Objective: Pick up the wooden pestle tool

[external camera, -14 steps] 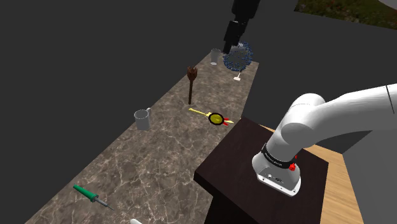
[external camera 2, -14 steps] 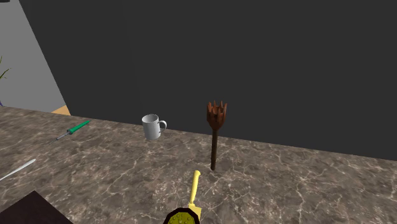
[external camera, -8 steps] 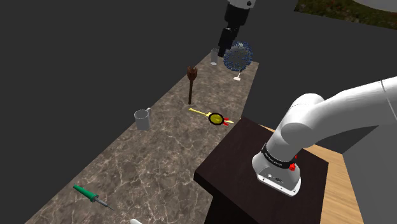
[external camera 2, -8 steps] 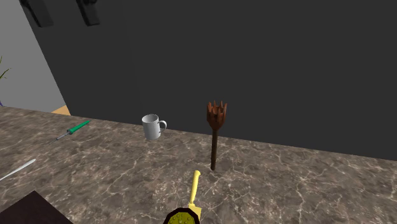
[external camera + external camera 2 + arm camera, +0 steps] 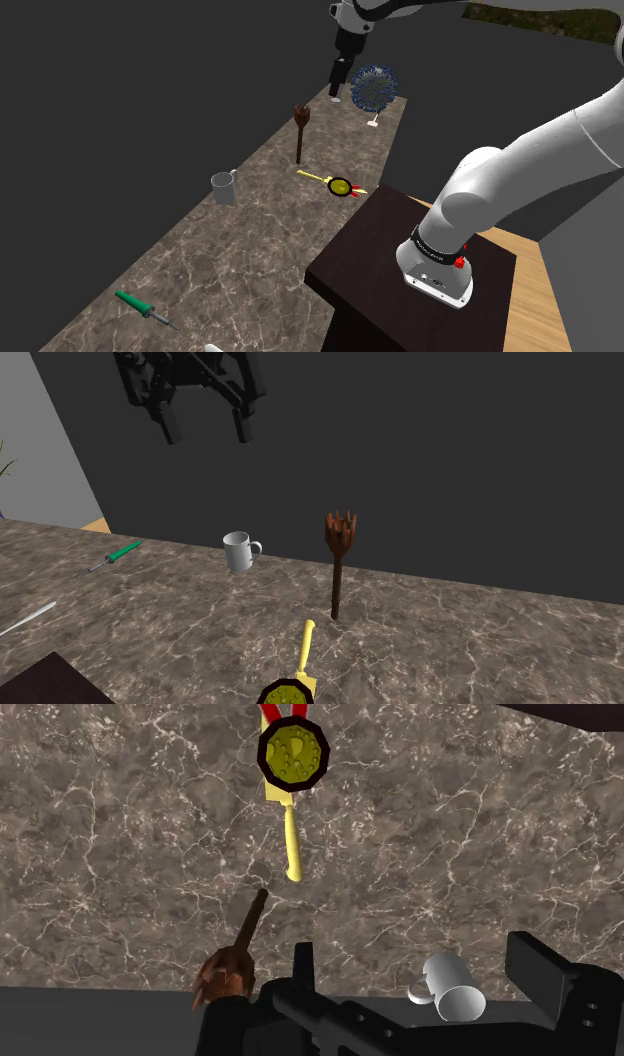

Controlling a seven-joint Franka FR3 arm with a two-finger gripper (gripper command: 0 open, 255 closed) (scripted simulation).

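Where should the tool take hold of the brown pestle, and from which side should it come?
The pestle stands upright on the marbled counter. The best grip is probably its thin straight shaft, just under the flared, jagged head. The open tool, high up, could descend from above, fingers straddling the head, and close across the shaft.

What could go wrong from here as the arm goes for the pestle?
1. The pestle stands upright on its thin end; a finger grazing it on the way down could topple it.
2. The mug stands near the pestle; the open gripper, high above the counter, might clip it while descending.
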